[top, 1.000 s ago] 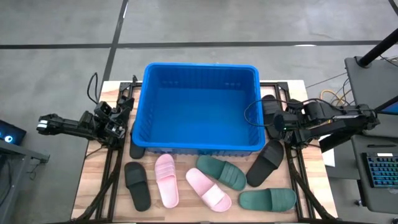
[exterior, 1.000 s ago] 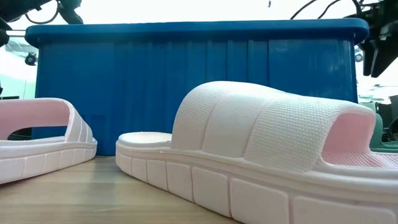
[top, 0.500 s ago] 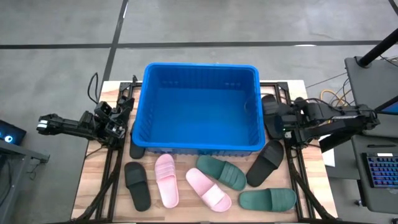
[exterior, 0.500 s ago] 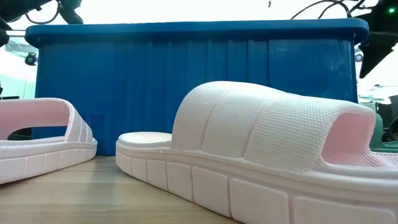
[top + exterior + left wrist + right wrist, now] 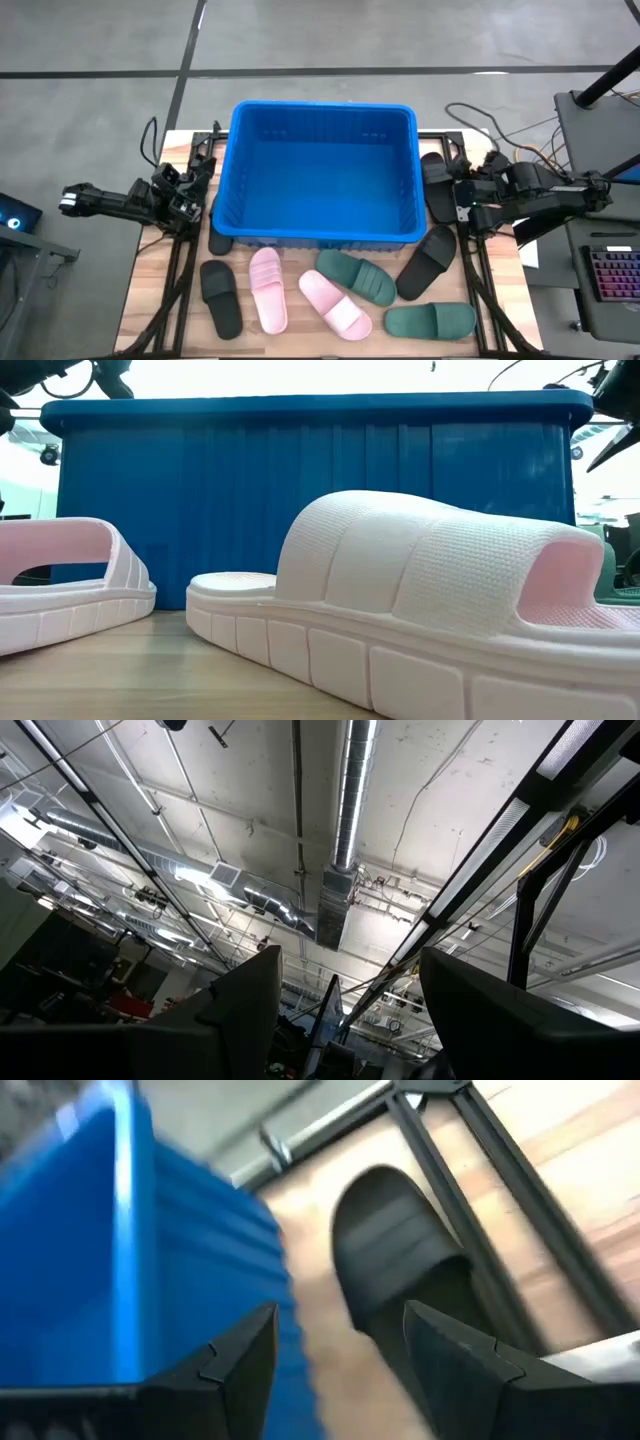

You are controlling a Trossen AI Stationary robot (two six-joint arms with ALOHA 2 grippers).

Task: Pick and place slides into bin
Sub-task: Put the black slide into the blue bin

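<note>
— Where do things stand on the desk (image 5: 160, 290)?
— The blue bin (image 5: 322, 175) sits mid-desk, empty. Pink, green and black slides (image 5: 335, 290) lie in a row in front of it.
— And the arms?
— The right gripper (image 5: 457, 197), fingers apart and empty, hangs beside the bin's right wall over a black slide (image 5: 395, 1250). The left gripper (image 5: 195, 185) waits at the bin's left wall, fingers apart, pointing at the ceiling.
</note>
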